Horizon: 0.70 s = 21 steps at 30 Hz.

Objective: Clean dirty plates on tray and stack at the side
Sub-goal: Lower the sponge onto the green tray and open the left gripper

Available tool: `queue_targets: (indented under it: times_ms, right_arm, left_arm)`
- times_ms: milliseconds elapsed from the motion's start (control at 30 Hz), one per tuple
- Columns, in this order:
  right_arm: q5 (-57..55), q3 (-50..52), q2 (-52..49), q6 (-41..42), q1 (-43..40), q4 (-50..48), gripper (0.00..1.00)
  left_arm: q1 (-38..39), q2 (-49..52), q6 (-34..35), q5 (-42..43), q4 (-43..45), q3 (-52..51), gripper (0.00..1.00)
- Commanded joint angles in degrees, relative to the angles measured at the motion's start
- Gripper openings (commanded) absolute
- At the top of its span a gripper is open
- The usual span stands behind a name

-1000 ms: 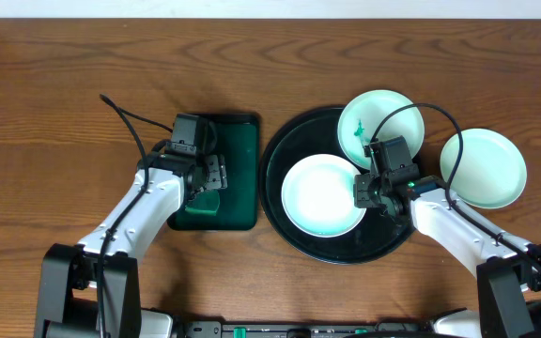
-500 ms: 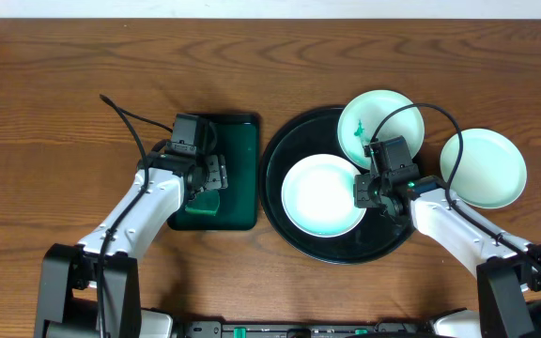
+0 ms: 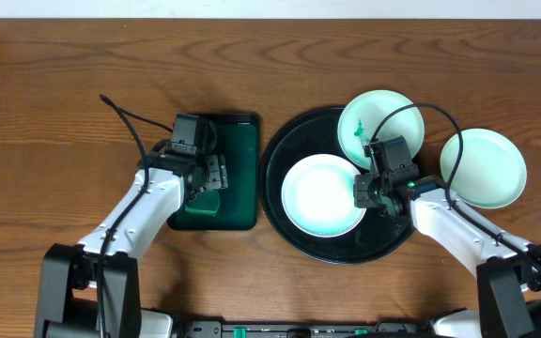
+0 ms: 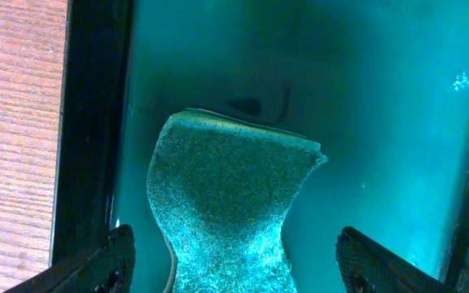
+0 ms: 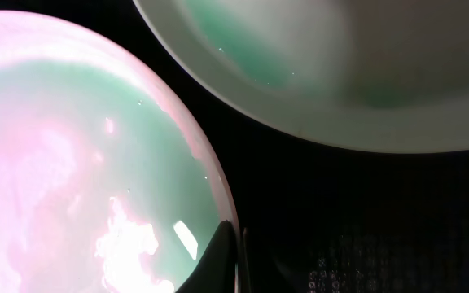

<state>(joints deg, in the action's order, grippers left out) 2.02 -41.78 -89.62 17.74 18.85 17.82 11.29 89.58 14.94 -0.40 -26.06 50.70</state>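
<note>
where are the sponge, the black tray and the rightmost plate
sponge [image 4: 226, 203], left wrist view, its middle
black tray [image 3: 346, 250], overhead view, bare near edge
rightmost plate [image 3: 485, 167], overhead view, its centre

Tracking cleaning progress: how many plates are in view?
3. One plate lies inside the black tray, a second plate overlaps its far rim, a third plate sits on the table right of it. None seem hidden.
</note>
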Motion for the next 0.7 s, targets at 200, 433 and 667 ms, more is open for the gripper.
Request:
queue_targets:
  times_ms: [200, 433, 667]
  right_arm:
    - [2.1, 0.2, -0.6, -0.2, 0.4, -0.5, 0.01]
    - [2.1, 0.2, -0.6, -0.3, 0.4, -0.4, 0.01]
    - [2.1, 0.2, -0.6, -2.0, 0.3, -0.3, 0.01]
  left_arm:
    - [-0.2, 0.3, -0.3, -0.7, 0.0, -0.1, 0.79]
    - [-0.2, 0.3, -0.3, -0.7, 0.0, -0.1, 0.8]
    - [-0.2, 0.3, -0.3, -0.7, 0.0, -0.1, 0.79]
